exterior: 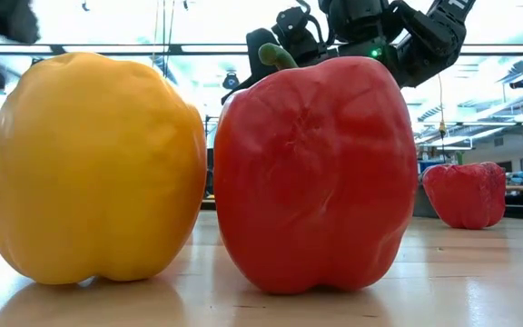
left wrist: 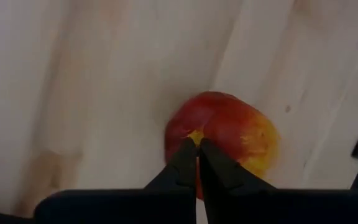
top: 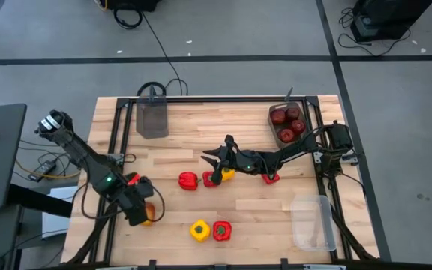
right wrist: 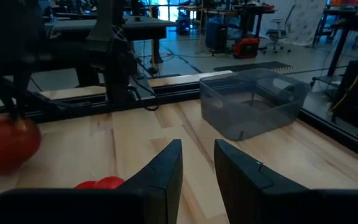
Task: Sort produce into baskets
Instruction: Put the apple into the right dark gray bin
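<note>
Red-yellow apple (left wrist: 229,134) just beyond left gripper (left wrist: 197,149) tips | fingers pressed together, holding it by the stem | right gripper (right wrist: 197,158) slightly parted, farther off

Wooden table (top: 178,150) with scattered peppers (top: 210,230), apples, three bins (top: 153,118).

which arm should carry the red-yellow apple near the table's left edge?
Probably left. The left gripper hangs right over the red-yellow apple, fingers together on its stem. The right gripper is mid-table by the peppers, farther off.
</note>
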Tool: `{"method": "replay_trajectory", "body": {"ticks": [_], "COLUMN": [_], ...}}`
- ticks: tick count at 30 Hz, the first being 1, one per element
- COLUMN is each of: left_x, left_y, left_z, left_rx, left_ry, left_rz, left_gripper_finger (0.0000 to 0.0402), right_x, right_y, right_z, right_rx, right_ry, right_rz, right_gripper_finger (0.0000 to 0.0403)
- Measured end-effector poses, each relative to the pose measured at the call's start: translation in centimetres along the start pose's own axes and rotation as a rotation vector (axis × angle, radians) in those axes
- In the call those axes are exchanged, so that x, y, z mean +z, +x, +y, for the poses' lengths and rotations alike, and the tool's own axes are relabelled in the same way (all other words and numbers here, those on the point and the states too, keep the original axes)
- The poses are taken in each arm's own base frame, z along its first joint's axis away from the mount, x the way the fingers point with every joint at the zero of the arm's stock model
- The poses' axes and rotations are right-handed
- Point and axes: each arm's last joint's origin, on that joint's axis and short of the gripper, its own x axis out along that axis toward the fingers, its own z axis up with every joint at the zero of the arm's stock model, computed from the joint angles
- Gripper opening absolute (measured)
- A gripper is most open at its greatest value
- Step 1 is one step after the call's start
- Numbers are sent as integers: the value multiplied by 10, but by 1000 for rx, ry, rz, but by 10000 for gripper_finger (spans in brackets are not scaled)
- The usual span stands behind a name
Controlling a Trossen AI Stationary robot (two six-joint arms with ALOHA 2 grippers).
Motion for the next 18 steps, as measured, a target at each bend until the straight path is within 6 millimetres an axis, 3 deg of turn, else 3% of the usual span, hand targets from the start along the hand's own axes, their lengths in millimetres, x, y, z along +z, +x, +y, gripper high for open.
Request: {"method": "replay_trajectory", "body": {"ticks": [8,13,18], "left_x": [31,52,78], "left_y": [-39,-47,-48], "left_z": [4,18,38], "left_rx": [97,166,200], "left_ry": [88,137,168], "left_rz": [-118,-150,-182], "left_gripper_finger": [8,7,7], "right_x": [0,-2,-2], "right_y": [-1,-1,-8], "right_z": [1,0,-7], "right_rx": [-2,-26,-187], "right_ry": [-11,-21,-21], "right_rz": [3,21,118], "right_gripper_finger": [105,105,105]}}
